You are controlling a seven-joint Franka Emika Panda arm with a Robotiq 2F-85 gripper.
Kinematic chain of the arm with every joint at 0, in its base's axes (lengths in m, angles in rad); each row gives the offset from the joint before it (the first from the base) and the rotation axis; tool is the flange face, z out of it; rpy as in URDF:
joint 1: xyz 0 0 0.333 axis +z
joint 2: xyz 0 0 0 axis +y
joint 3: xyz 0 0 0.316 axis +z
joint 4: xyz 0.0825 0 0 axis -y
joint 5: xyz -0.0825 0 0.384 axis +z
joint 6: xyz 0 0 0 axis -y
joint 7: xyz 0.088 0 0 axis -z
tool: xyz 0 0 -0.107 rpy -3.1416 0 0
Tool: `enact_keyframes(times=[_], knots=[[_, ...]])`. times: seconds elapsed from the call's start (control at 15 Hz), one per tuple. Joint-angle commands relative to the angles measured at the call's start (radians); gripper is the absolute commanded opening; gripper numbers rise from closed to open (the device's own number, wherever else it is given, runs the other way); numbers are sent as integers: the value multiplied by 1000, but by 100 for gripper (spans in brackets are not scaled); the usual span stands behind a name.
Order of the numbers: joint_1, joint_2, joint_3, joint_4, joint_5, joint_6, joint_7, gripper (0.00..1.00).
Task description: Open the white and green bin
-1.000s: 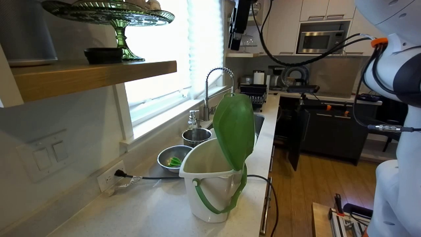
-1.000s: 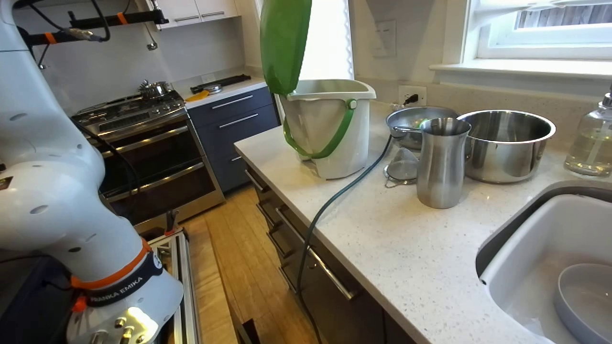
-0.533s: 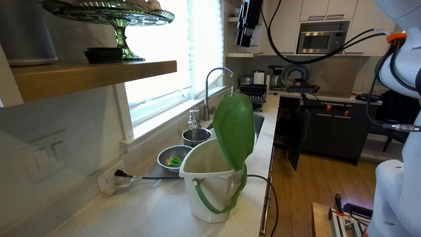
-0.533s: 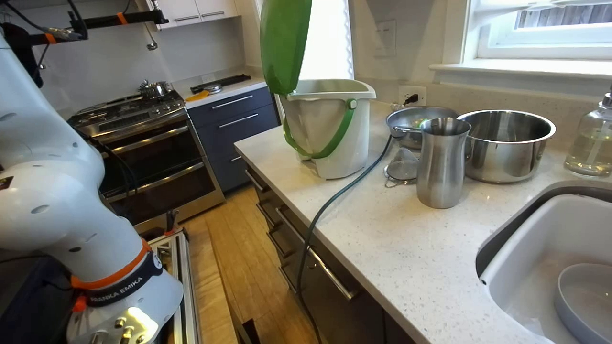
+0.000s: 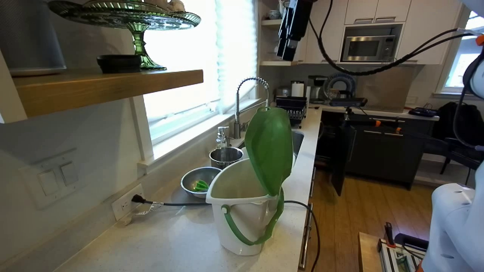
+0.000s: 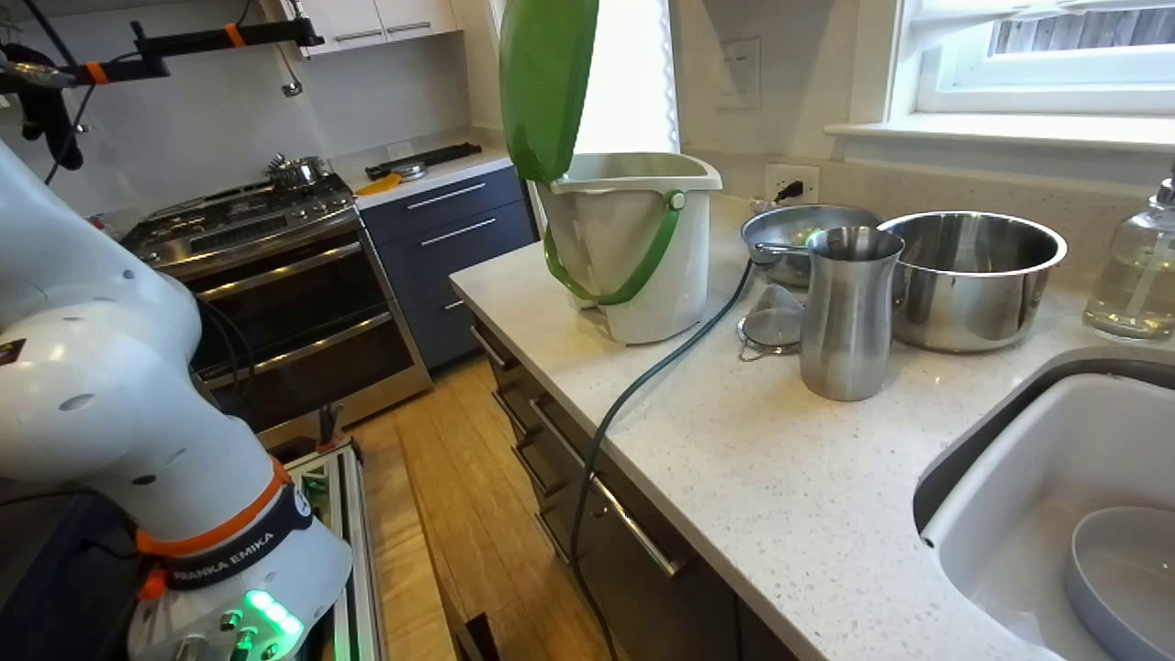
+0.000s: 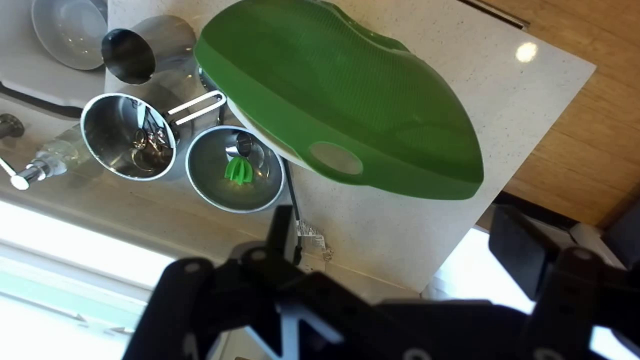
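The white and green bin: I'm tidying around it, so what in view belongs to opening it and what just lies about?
Part of the job:
white and green bin, its green lid standing open
gripper, open and empty

Just lying about:
metal bowl
green piece in it
steel pot
tall steel cup
mesh strainer
soap bottle

Base lights [image 6: 274, 612] turned green; arm [image 5: 459, 223] and jaws shifted rightward in an exterior view

Speckled counter [image 6: 734, 487]: white-green bin [image 6: 610, 234], bowl [image 7: 209, 177], pot [image 6: 964, 308], cup [image 6: 844, 312], strainer [image 6: 774, 326], bottle [image 6: 1134, 280], cord [image 6: 657, 364].
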Motion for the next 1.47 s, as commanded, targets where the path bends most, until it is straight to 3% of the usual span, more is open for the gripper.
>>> enact_keyframes(times=[0.0, 0.6, 0.67, 0.8, 0.93, 1.0, 1.4], knots=[[-2, -120, -5, -183, -6, 86, -1, 100], [-16, -268, -15, -377, -20, 270, 3, 100], [22, -274, -41, -385, -37, 286, 17, 100], [27, -294, -47, -411, -47, 311, 15, 100], [32, -305, -54, -425, -52, 331, 17, 100], [38, -260, -56, -360, -41, 291, 11, 100], [40, -274, -59, -381, -45, 306, 11, 100]])
